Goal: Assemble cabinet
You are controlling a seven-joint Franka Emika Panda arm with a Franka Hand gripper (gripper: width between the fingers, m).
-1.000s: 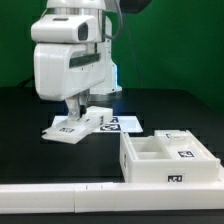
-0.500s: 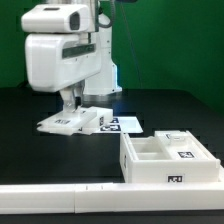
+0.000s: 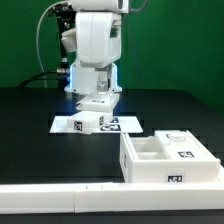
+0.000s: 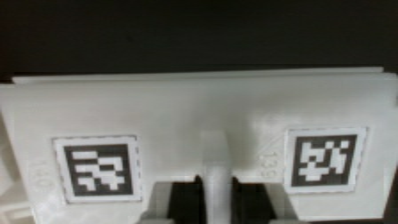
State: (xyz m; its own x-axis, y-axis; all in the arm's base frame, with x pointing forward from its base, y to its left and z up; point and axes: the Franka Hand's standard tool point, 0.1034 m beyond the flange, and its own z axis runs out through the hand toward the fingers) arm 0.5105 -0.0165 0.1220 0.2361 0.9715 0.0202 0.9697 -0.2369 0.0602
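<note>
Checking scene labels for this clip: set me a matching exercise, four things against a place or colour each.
Things:
1. box body
2. long rail
3. flat panel
4. table

Descriptions:
A. black
B. directly below the gripper
C. nearest the camera in the exterior view
D. at the exterior view's right, compartments open upward

Pairs: 1-D, 2-C, 3-B, 4-A

Wide exterior; wrist close over panel point(image 4: 178, 110)

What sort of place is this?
Probably a robotics research lab: a single robot arm over a black table, a green backdrop, and a white box body and flat panel carrying printed square tags.
</note>
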